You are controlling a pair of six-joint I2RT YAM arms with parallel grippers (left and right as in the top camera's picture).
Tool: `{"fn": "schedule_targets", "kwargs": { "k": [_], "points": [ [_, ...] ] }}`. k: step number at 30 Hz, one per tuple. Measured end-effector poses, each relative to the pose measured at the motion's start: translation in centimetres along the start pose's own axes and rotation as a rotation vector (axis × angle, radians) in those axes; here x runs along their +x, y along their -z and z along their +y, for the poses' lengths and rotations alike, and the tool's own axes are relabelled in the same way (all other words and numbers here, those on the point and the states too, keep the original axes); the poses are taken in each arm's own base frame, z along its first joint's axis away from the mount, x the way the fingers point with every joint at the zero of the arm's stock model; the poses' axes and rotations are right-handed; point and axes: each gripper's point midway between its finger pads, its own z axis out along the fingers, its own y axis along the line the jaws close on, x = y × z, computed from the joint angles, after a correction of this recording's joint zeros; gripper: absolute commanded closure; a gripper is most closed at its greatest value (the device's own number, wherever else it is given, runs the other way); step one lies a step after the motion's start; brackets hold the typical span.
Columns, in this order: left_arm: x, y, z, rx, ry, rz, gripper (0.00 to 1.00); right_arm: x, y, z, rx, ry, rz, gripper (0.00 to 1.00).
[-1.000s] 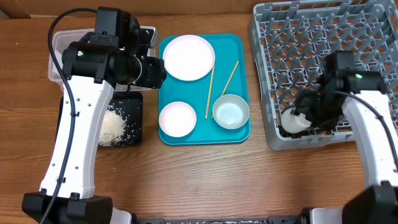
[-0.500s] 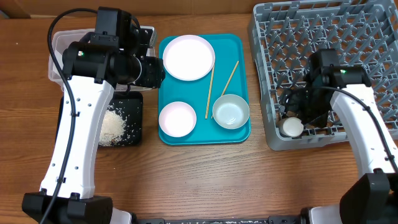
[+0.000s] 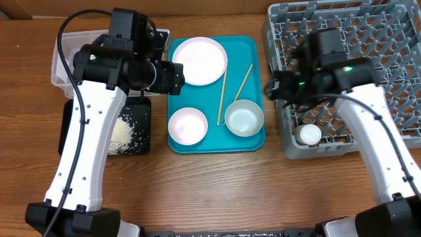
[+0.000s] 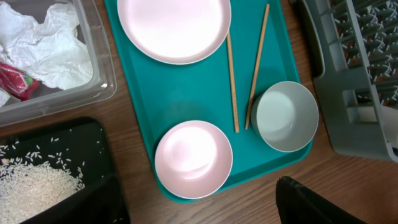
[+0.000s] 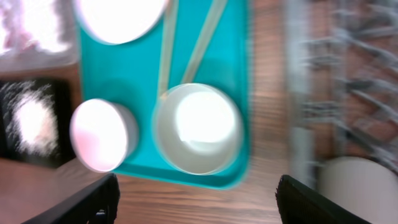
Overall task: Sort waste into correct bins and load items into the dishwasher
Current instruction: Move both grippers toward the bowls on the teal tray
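The pale pink plate (image 3: pixel 199 60), a pink bowl (image 3: pixel 187 125), a pale green bowl (image 3: pixel 244 117) and two chopsticks (image 3: pixel 222 99) lie on the teal tray (image 3: pixel 253 46). The white cup (image 3: pixel 308 135) stands in the front left corner of the grey dish rack (image 3: pixel 348 39). Napkins (image 4: pixel 46 46) and the red wrapper (image 4: pixel 15 81) lie in the clear tub (image 3: pixel 62 59). Rice (image 3: pixel 120 135) is in the black tray (image 3: pixel 141 108). My left gripper (image 4: pixel 199 208) is open and empty above the pink bowl (image 4: pixel 193 159). My right gripper (image 5: pixel 199 205) is open and empty, just to the right of the green bowl (image 5: pixel 199 127).
The rack's left wall (image 4: pixel 348 93) stands close to the teal tray's right edge. The right wrist view is blurred by motion. Bare wooden table (image 3: pixel 217 191) lies in front of the tray and the rack.
My right gripper let go of the cup in the rack's front left corner and swung left to the teal tray's right side. My left arm shifted slightly right.
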Motion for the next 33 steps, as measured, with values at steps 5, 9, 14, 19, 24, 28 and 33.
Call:
{"fn": "schedule_targets", "kwargs": {
  "k": [5, 9, 14, 19, 24, 28, 33],
  "points": [
    [0.1, 0.0, 0.0, 0.000, 0.016, 0.003, 0.22, 0.6, -0.9, 3.5, -0.050, 0.060, 0.000, 0.20],
    [0.1, -0.1, -0.1, 0.001, 0.028, 0.005, 0.22, 0.8, -1.6, 3.5, -0.040, 0.042, 0.018, 0.20],
    [-0.1, -1.1, -1.3, 0.015, 0.024, 0.006, 0.23, 0.6, -2.1, 2.8, -0.007, 0.005, 0.018, 0.20],
    [0.8, -4.7, -3.6, 0.040, -0.014, 0.066, 0.25, 0.3, -2.1, 2.2, 0.008, -0.012, 0.012, 0.20],
    [2.6, -9.4, -5.5, 0.050, -0.048, 0.182, 0.27, 0.2, -2.0, 1.9, 0.015, -0.020, 0.008, 0.20],
    [3.9, -12.2, -6.3, 0.048, -0.061, 0.253, 0.28, 0.1, -2.0, 1.7, 0.018, -0.027, 0.007, 0.20],
    [4.4, -13.8, -6.8, 0.048, -0.066, 0.277, 0.28, 0.1, -1.9, 1.4, 0.020, -0.033, 0.005, 0.20]
  ]
}}
